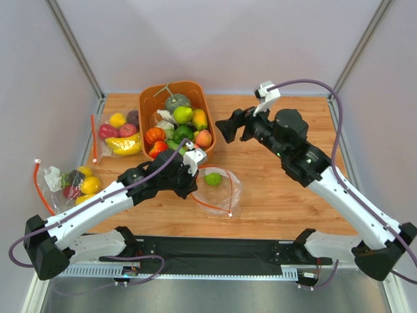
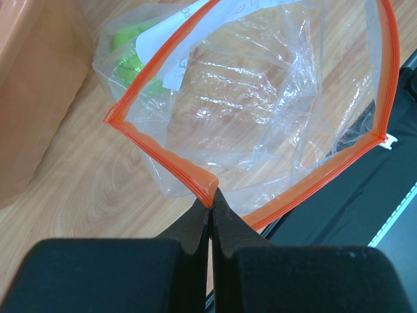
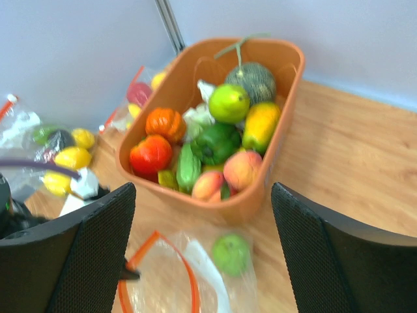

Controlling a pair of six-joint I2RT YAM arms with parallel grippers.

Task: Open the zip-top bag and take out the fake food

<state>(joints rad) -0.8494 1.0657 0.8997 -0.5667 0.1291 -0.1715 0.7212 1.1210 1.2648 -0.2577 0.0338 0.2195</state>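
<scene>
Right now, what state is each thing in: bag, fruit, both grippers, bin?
zip-top bag: mouth open, rim pinched.
green fruit: inside the bag, not yet removed.
left gripper: shut on the zip-top bag's rim.
right gripper: open, empty.
orange bin: full of fake food.

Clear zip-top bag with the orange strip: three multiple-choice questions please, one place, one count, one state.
1. The clear plastic zip-top bag rests: A on the wooden table, before the orange plastic tub; B inside that tub; C at the table's far-right corner.
2. Fruits inside it: A three; B one; C none.
3. The left gripper is: A open; B holding fruit; C shut on the bag's orange zip strip.
A, it sits on wood; B, one round green fruit; C, fingers pinch the strip.
</scene>
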